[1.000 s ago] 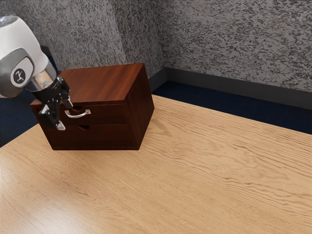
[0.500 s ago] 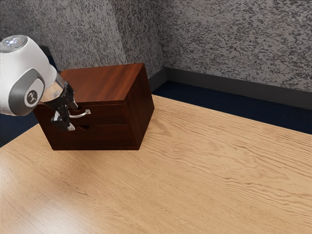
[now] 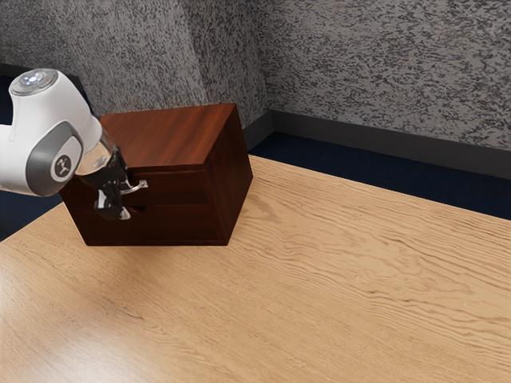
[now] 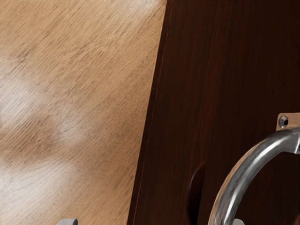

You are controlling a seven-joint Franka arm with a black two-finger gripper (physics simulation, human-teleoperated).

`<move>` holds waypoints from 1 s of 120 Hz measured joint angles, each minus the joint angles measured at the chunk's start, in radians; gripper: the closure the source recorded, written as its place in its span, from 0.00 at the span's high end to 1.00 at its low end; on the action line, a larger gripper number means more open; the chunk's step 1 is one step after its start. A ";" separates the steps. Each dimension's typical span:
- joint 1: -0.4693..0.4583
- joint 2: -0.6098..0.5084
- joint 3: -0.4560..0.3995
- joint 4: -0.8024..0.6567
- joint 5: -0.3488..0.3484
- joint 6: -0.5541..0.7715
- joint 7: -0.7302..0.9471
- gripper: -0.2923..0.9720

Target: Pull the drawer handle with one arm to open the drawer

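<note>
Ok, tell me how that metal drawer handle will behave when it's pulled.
The handle looks like polished metal, so probably stiff but slippery. Its end is screwed to a plate, so it should hold under a pull. The wooden box simply stands on the table, so it may slide along.

One handle (image 3: 134, 187), perhaps two drawers (image 3: 172, 185)

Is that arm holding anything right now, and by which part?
Nothing yet. The gripper is open at the drawer handle, not clamped on it.
</note>
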 joint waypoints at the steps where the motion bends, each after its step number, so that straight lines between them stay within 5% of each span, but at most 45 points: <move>1: 0.000 0.000 0.000 0.000 0.000 -0.001 0.000 0.51; 41: 0.002 -0.019 0.002 -0.001 -0.001 -0.045 -0.014 0.37; 120: 0.002 -0.171 0.001 -0.169 -0.001 -0.065 -0.031 0.35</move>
